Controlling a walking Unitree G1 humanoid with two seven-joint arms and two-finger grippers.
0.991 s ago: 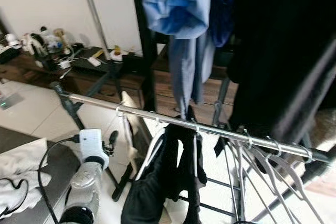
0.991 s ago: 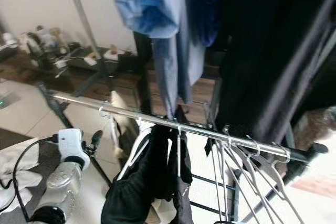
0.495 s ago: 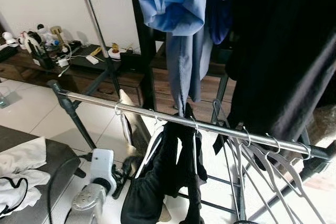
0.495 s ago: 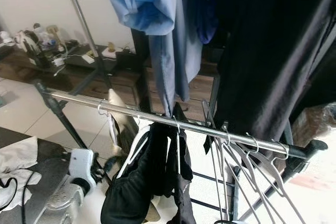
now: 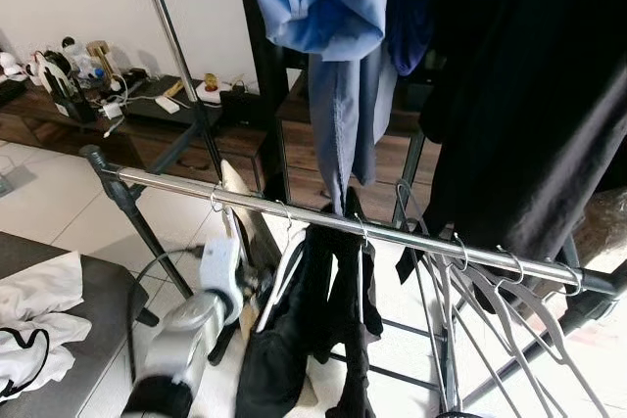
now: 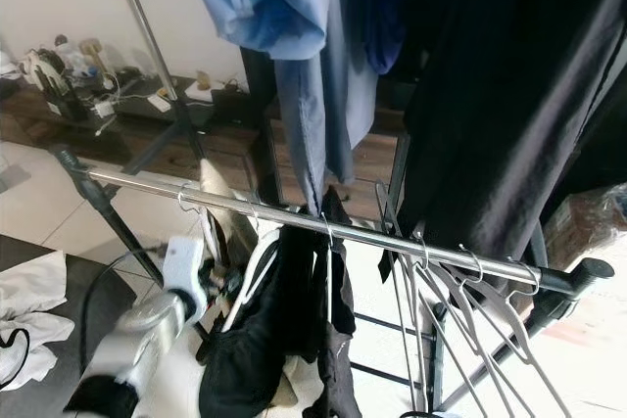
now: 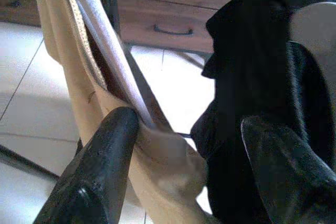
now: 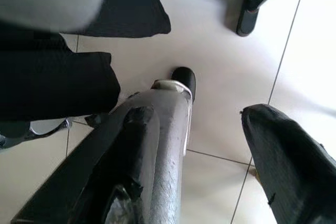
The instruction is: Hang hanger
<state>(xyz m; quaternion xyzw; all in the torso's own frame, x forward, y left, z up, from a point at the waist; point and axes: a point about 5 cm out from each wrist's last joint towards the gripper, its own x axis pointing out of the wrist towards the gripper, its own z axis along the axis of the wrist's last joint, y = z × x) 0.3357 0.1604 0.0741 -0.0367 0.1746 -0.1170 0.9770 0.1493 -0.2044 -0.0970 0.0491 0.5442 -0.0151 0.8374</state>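
Left wrist view has the left gripper [image 7: 184, 145] with fingers [image 7: 100, 156] spread wide, nothing pinched, one tip resting against a beige cloth [image 7: 68, 77] and the black garment [image 7: 252, 77] just past the other. Looks like it's lining up on the hanger [image 5: 284, 266] under that garment, which already sits hooked on the rail [image 5: 323, 219] above. Right gripper [image 8: 210, 145] hangs open over floor tiles [image 8: 220, 51], idle.

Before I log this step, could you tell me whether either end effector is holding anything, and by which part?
Nothing is held. The left end effector is open beside the beige garment; the right end effector hangs open above the floor.
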